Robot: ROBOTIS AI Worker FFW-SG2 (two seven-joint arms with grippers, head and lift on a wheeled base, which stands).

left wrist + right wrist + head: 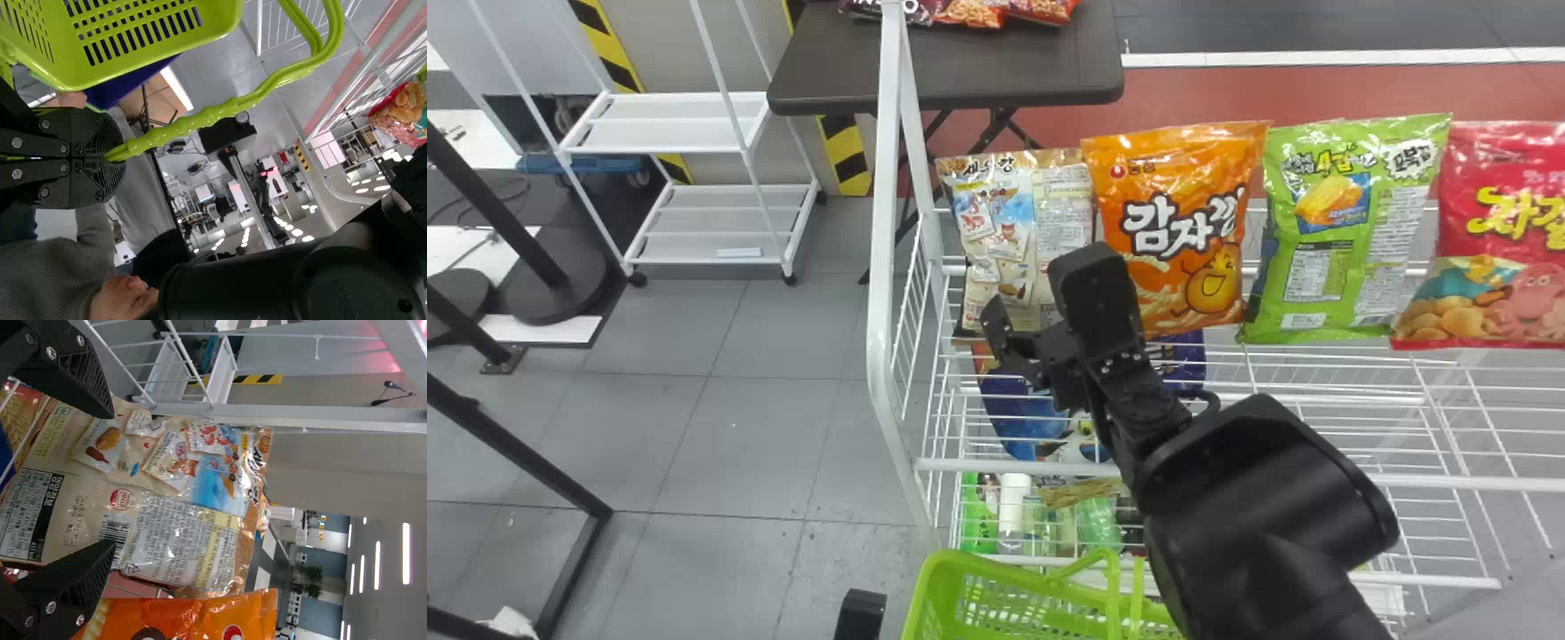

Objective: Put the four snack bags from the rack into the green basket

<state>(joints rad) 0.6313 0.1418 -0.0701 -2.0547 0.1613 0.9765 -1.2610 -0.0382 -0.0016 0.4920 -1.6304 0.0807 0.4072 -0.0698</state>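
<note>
My right gripper (1042,293) stands open in front of the beige snack bag (1063,200), at the left end of the rack's upper row. Rightward follow the orange bag (1183,222), green bag (1352,222) and red bag (1494,231). In the right wrist view, the beige bag (180,513) lies beyond and between the parted fingers of my right gripper (112,480); the orange bag (193,617) is beside it. Part of my left gripper (860,615) is at the bottom edge, left of the green basket (1005,582). My left gripper (110,157) is shut on the basket's handle (193,120).
The white rack's post (882,222) rises left of the bags. Lower shelves hold blue packs (1018,413) and bottles (1011,502). Behind stand a dark table (960,67) and a white shelf unit (667,124). A person's hand (72,99) is at the basket's edge.
</note>
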